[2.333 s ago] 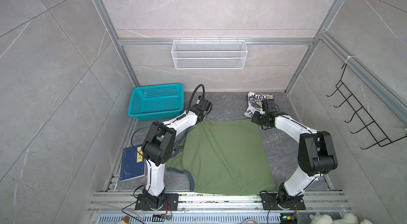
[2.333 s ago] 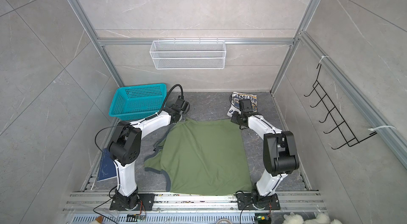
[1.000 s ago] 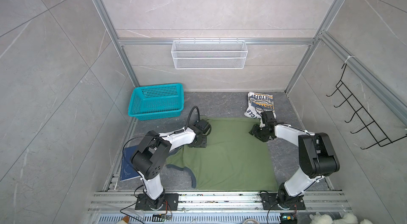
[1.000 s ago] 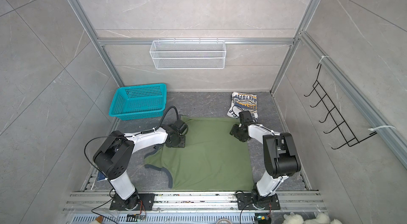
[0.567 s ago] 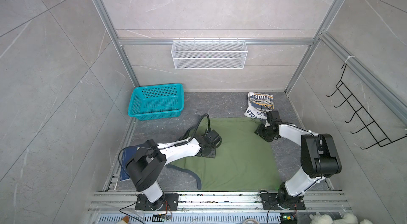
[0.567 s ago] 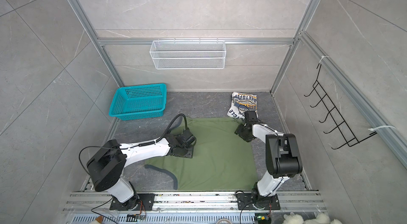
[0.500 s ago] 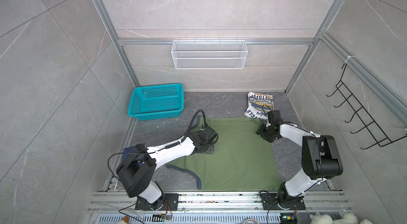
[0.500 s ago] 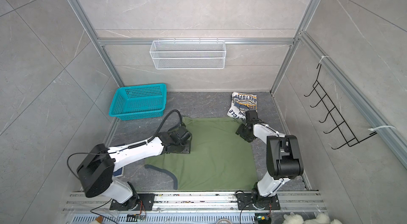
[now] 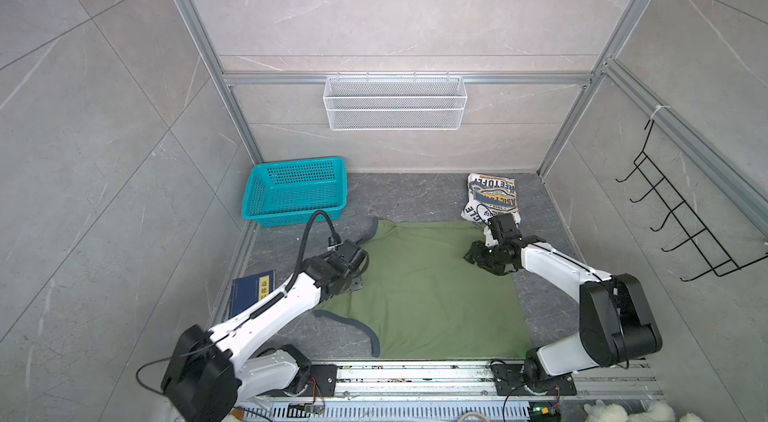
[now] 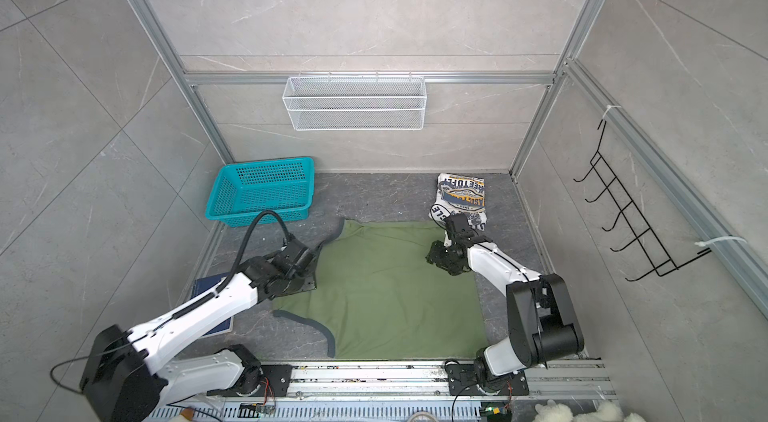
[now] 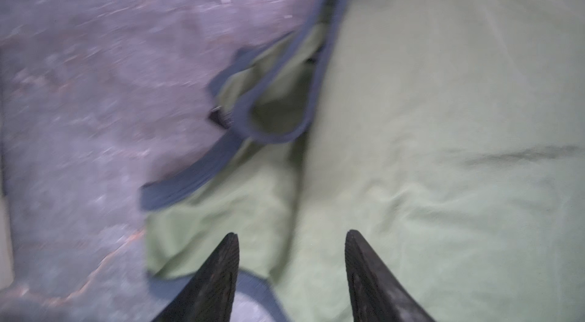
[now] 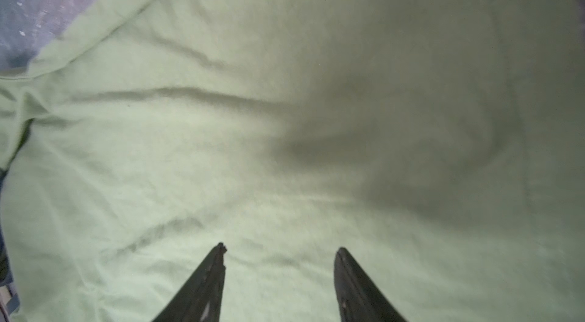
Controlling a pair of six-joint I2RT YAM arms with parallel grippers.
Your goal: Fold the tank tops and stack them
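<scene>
Moved: left gripper (image 11: 291, 233) has drawn back toward 9 o'clock, from well inside the olive tank top (image 9: 424, 287) to its armhole edge; right gripper (image 12: 281, 247) has edged inward over the cloth.
Left arm: stretched low from its base at 7 o'clock, wrist tipped down; jaws spread, nothing between them, beside the grey trim (image 11: 183, 187).
Right arm: elbow raised at 4 o'clock, forearm reaching toward 10 o'clock; jaws spread over bare cloth near the garment's 2 o'clock corner.
Main garment: olive tank top flat mid-table, strap flipped out at 11 o'clock.
Second garment: white tank top (image 9: 492, 198) folded at 1 o'clock.
Others: teal basket (image 9: 253, 198) at 10 o'clock; blue book (image 9: 245, 299) at 8 o'clock.
</scene>
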